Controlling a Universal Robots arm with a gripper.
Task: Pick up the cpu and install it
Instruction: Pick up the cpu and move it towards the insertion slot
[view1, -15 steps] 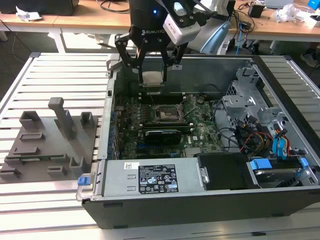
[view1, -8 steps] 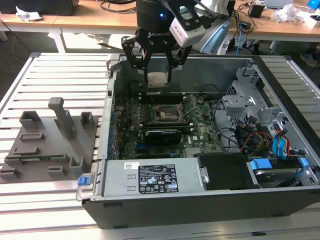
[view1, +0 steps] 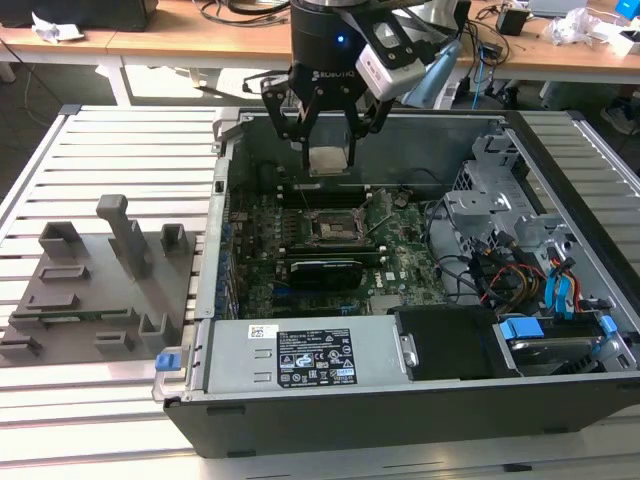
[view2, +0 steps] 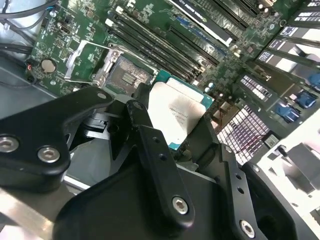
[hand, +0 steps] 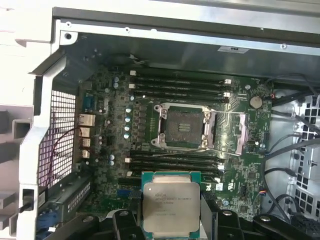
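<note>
1. We see the black two-finger gripper (view1: 330, 150) about half open, holding the cpu (view1: 330, 158), a flat square chip with a silvery-grey metal lid and a thin green border. Its fingers (view2: 145, 135) press two opposite edges, and the lid faces both wrist cameras (view2: 177, 112) (hand: 171, 207).
2. The cpu hangs in the air above the black square socket (view1: 330, 228), well apart from it, and about level with the upper rim of the open black computer case (view1: 300, 430).
3. The socket (hand: 182, 125) is uncovered. Its silvery metal load plate (hand: 243, 131) is swung back to one side, so we find open air straight above the recess.
4. Rows of long black memory slots (hand: 175, 82) run close along two sides of the socket. A black expansion card (view1: 325, 270) lies just past one row.
5. To the exterior view's right of the socket are a grey metal drive cage (view1: 490, 190) and coloured cables (view1: 520, 275). A grey power supply (view1: 300, 360) closes the near side.
6. Well to the exterior view's left of the socket, outside the case, a grey plastic tray (view1: 90, 290) of upright blocks sits on the slatted metal table (view1: 120, 140).
7. We cannot see the cpu's underside. One of its edges is cut off in the first wrist view, and a finger link hides one corner in the second wrist view. We cannot make out the socket's contacts.
</note>
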